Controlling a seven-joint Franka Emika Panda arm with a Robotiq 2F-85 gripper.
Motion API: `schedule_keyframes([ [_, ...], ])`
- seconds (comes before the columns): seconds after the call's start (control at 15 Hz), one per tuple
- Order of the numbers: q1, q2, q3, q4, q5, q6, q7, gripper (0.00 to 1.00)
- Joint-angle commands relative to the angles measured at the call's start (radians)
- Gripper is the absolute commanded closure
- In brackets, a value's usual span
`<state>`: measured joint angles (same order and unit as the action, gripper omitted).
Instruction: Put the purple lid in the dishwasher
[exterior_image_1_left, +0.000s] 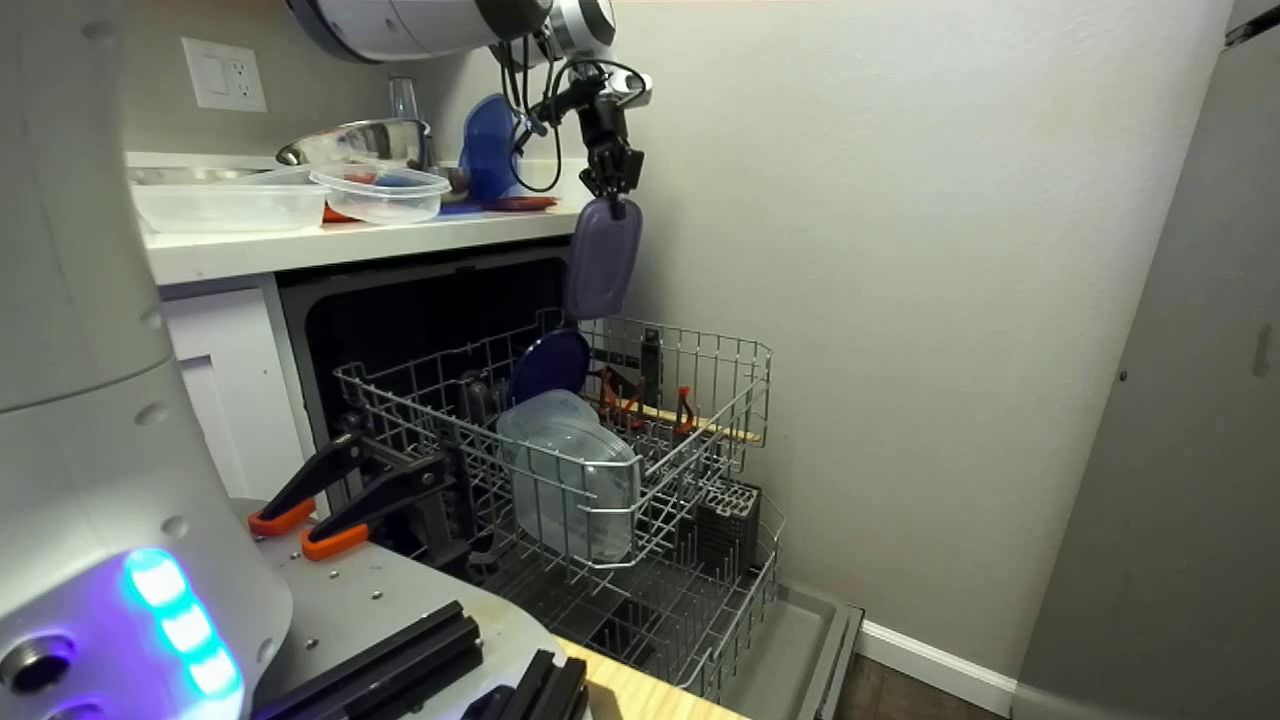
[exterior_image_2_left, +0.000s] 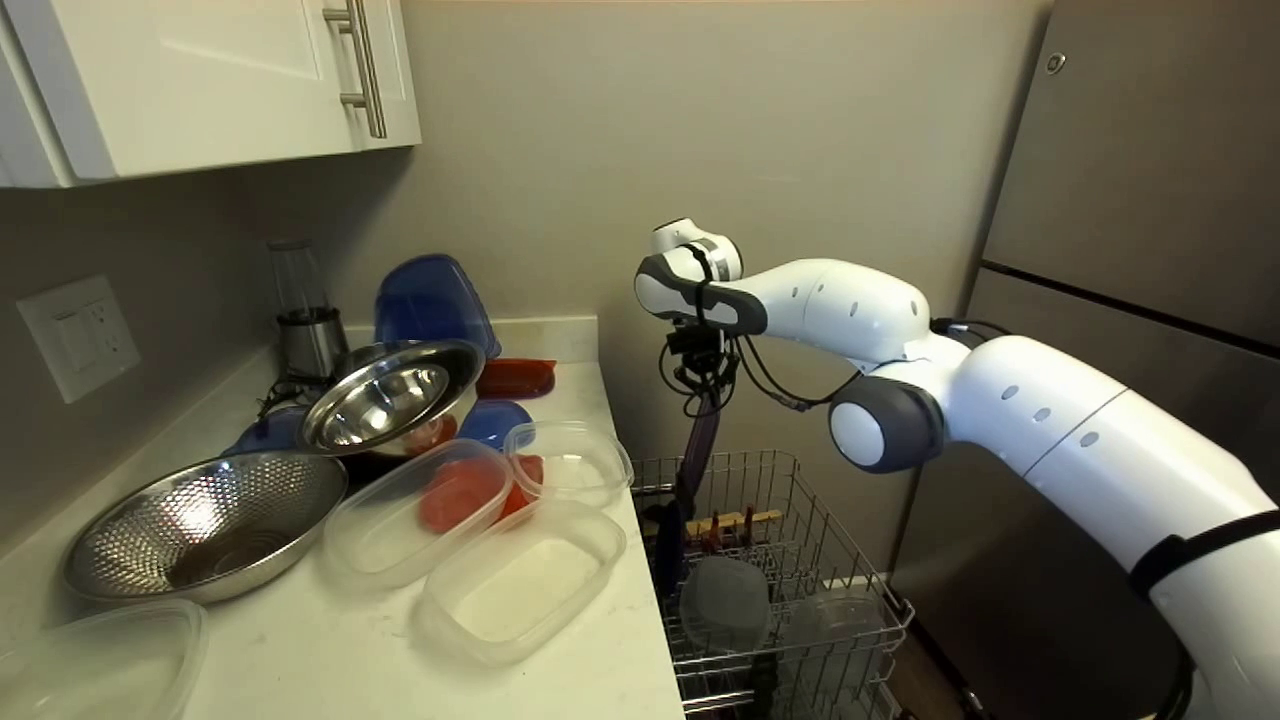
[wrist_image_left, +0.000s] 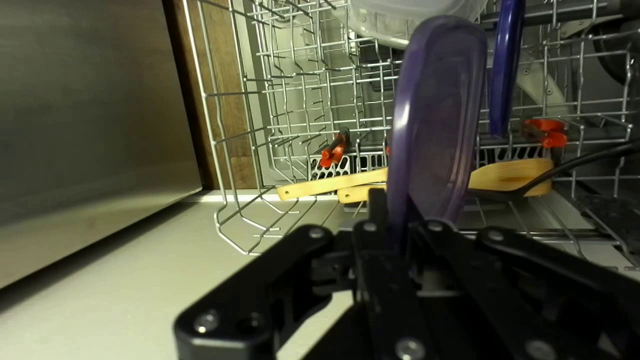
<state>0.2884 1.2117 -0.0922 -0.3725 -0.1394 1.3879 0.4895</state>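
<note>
The muted purple lid (exterior_image_1_left: 604, 262) hangs upright below my gripper (exterior_image_1_left: 617, 206) in an exterior view. My gripper is shut on the lid's top edge; the jaws (wrist_image_left: 392, 210) pinch its rim in the wrist view. The lid (wrist_image_left: 440, 110) is seen nearly edge-on there, and also in an exterior view (exterior_image_2_left: 702, 440). The dishwasher (exterior_image_1_left: 420, 315) is open, with its upper wire rack (exterior_image_1_left: 610, 511) pulled out. The lid is over the rack's wall-side part, beside a deep blue round piece (exterior_image_1_left: 552, 365). I cannot tell whether its lower end touches anything.
The rack holds clear containers (exterior_image_1_left: 575, 480), wooden utensils (wrist_image_left: 325, 186) and red-orange pieces (wrist_image_left: 334, 150). The counter (exterior_image_2_left: 600, 690) beside it carries clear tubs (exterior_image_2_left: 525, 590), a colander (exterior_image_2_left: 210, 525) and metal bowls (exterior_image_2_left: 395, 400). A wall and a fridge (exterior_image_2_left: 1110, 180) stand close by.
</note>
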Motion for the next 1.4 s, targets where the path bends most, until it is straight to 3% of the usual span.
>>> schedule_keyframes([
  [0.0, -0.006, 0.011, -0.006, 0.011, -0.006, -0.024, -0.067, 0.93],
  [0.6, 0.000, 0.011, -0.007, -0.001, -0.001, 0.000, -0.038, 0.93],
  [1.07, 0.048, 0.041, -0.139, 0.000, -0.169, -0.024, -0.059, 0.94],
  [1.33, 0.046, 0.067, -0.154, 0.004, -0.193, -0.021, -0.068, 0.94],
])
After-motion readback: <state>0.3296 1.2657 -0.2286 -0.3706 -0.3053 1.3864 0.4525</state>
